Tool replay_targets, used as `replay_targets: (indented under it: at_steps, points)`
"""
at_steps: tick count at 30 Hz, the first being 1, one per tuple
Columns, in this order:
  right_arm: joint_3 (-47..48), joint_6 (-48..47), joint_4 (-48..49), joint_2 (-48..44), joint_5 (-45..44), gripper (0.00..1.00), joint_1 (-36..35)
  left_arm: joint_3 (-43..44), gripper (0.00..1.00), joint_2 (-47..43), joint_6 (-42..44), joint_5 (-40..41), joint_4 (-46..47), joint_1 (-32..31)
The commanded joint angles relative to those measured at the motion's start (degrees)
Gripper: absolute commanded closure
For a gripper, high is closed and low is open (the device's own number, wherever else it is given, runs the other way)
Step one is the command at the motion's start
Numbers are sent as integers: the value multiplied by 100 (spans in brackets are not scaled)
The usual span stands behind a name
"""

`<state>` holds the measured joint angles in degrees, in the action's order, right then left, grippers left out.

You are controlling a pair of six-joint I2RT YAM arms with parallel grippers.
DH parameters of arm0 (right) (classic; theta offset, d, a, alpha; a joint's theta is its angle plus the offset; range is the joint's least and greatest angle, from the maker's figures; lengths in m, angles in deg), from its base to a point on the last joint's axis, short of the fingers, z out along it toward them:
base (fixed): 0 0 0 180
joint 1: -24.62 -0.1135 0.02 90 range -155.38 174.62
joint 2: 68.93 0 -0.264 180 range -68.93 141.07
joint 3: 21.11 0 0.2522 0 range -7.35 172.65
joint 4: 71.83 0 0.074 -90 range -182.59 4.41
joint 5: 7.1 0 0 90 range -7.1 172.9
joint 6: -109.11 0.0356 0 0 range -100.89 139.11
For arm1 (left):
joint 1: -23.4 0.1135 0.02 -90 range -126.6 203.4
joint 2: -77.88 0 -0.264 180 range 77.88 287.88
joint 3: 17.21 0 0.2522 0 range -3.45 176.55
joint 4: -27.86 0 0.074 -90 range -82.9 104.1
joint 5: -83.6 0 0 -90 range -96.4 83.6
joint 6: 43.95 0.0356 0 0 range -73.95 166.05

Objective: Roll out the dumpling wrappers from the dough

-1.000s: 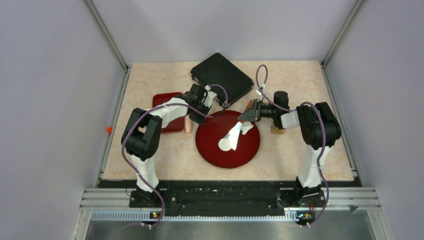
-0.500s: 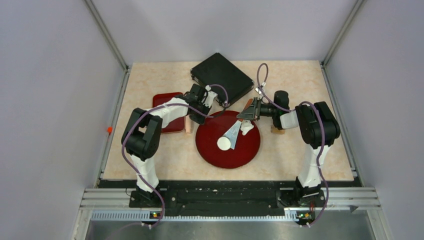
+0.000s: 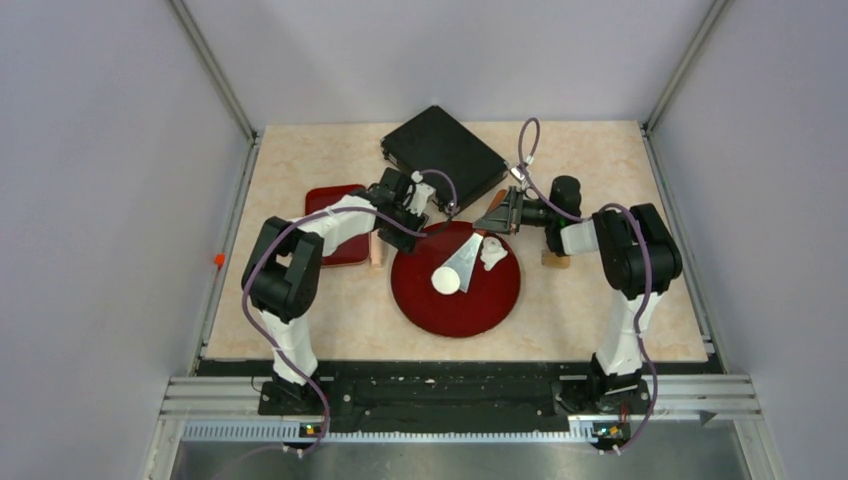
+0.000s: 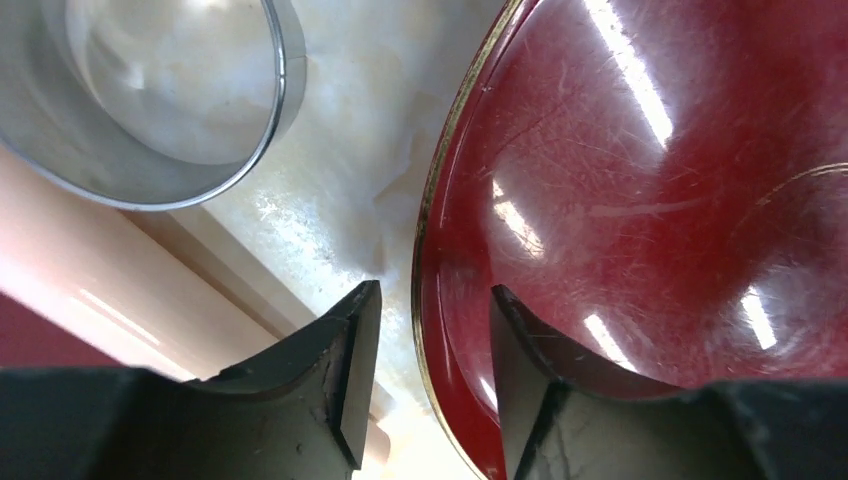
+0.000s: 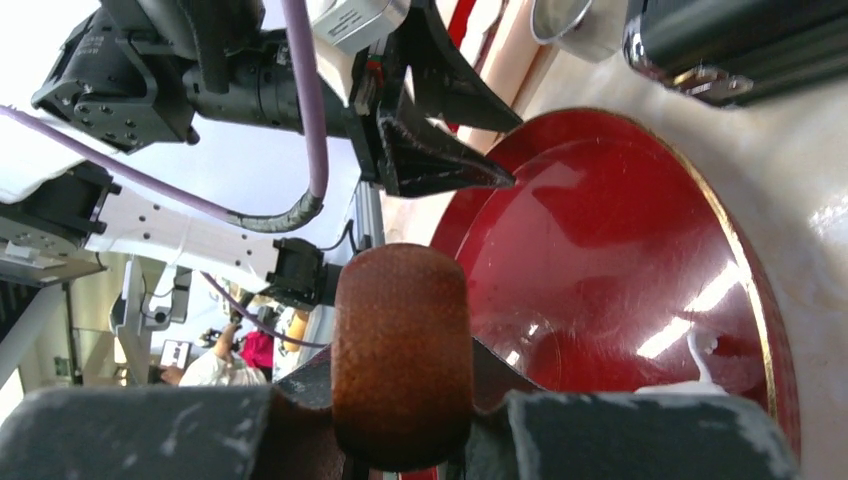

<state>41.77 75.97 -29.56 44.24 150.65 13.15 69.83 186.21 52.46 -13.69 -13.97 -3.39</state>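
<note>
A round red plate (image 3: 470,312) (image 4: 650,200) (image 5: 600,230) lies mid-table. On it lie one flat white round dumpling wrapper (image 3: 446,281) and a small ragged scrap of dough (image 3: 492,252) (image 5: 690,375). A pale grey wedge runs from the wrapper toward the scrap; it is the scraper's blade. My left gripper (image 3: 416,224) (image 4: 432,300) is open, its jaws astride the plate's far-left rim without pinching it. My right gripper (image 3: 497,218) (image 5: 400,400) hovers at the plate's far edge, shut on the brown wooden handle of a scraper.
A metal ring cutter (image 4: 170,110) stands on the table just left of the plate rim. A black box (image 3: 443,150) sits at the back. A small red tray (image 3: 335,225) lies under the left arm. A wooden block (image 3: 553,260) rests by the right arm.
My right gripper has risen a little at the plate's far edge, carrying the scraper. The wrapper has shifted slightly up-left.
</note>
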Motion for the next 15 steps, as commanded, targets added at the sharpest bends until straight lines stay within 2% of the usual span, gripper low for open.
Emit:
replay_targets:
  at_steps: [1,2,5,6,9,10,15]
  points:
    - [600,-355,-445,-509,-163,100,-38,53,45,-804,103,-282,143,122]
    - [708,-423,-594,-510,-207,100,-63,12,38,-993,101,-329,229,164]
    - [966,-415,-763,-458,-298,100,-152,-96,28,-1476,97,-506,430,327]
    - [1033,-372,-756,-443,-331,100,-183,-136,17,-1683,103,-582,484,408]
    - [1223,-338,-849,-414,-439,100,-292,-262,14,-2141,88,-625,766,739]
    - [1316,-376,-972,-409,-487,100,-347,-269,7,-2248,84,-502,825,872]
    - [2070,-1130,-2179,-363,-1006,100,-648,36,3,-2160,144,650,564,1633]
